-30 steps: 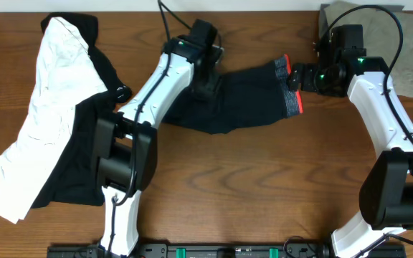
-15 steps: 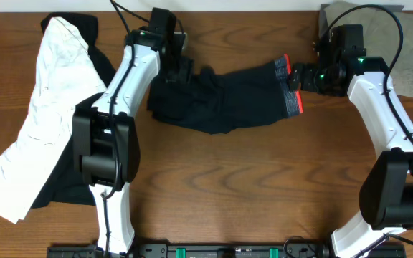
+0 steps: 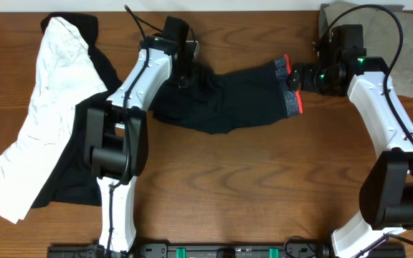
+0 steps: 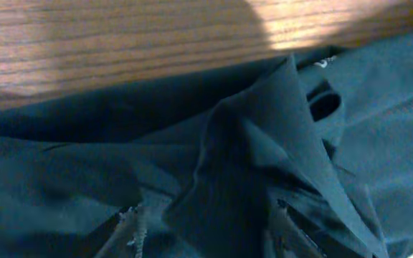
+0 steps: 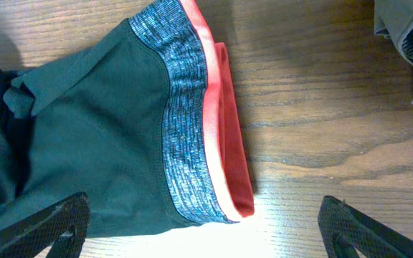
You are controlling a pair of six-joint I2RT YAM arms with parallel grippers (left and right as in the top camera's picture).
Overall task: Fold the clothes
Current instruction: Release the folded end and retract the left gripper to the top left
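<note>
- Four garments: one leggings lies mid-table, one white piece lies over one black piece on the left, and one khaki piece sits at the far right corner.
- Two grippers: the left gripper is closing on a raised leggings fold, and the right gripper gapes wide over the waistband.
- The table is bare wood in front of the leggings, between the arms.

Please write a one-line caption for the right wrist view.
Open right gripper over the grey and red-orange waistband of black leggings lying on a wooden table.
</note>
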